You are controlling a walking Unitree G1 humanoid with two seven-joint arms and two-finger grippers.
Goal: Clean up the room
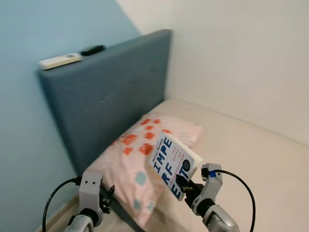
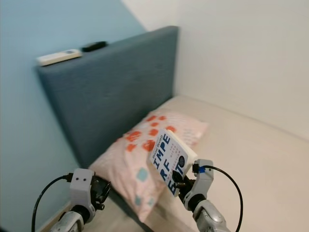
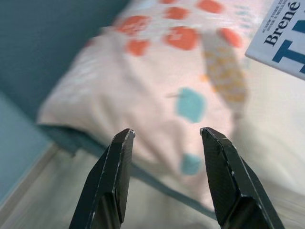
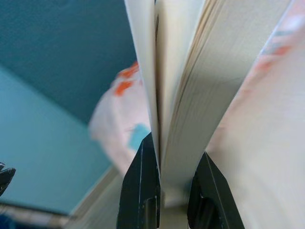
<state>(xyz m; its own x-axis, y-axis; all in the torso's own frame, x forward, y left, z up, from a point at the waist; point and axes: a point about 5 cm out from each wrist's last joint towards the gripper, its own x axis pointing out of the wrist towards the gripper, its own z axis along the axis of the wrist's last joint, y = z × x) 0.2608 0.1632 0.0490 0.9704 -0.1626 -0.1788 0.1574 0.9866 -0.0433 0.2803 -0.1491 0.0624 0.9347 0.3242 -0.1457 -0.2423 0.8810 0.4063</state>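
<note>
Paperback book (image 1: 173, 164) — pinched in my right gripper (image 4: 163, 191), long axis toward eleven o'clock, over pillow (image 1: 140, 159); left gripper (image 3: 164, 138) spread, idle.

I see book (image 1: 172, 165) in right tool (image 4: 164, 183): glossy paper cover, matt page edges | pillow (image 1: 140, 159) beyond: soft printed cloth | headboard (image 1: 106, 96): matt woven fabric | tool fingers (image 3: 114, 176): smooth black plastic

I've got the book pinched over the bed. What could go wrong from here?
The right pincer grips the book only at its bottom edge, so it may slip or tip. In the right wrist view the cover and pages are splaying apart; they could bend. The open left pincer sits close to the pillow and might snag it.
</note>
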